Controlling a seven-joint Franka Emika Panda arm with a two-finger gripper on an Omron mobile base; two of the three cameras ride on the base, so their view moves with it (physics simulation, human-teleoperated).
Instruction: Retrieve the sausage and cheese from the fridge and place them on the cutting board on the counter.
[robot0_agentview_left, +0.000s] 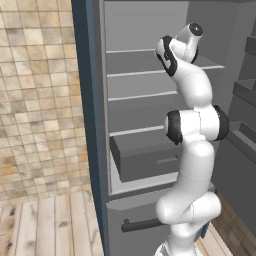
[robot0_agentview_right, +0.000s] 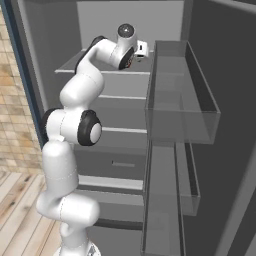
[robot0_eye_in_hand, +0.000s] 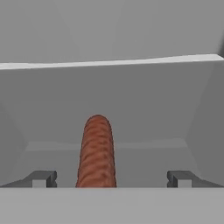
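ridged matt sausage (robot0_eye_in_hand: 96, 153), smooth grey fridge (robot0_agentview_left: 150, 120)

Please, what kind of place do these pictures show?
Most likely a home kitchen, simulated. The arm reaches into an open fridge with grey shelves and a lower drawer, door bins hang on its open door, and a sausage lies on a shelf. A beige tiled wall stands beside it.

- Tan mottled tile wall (robot0_agentview_left: 35, 90) left of the open grey appliance.
- Light wooden plank floor (robot0_agentview_left: 45, 225) below that wall, running past it.
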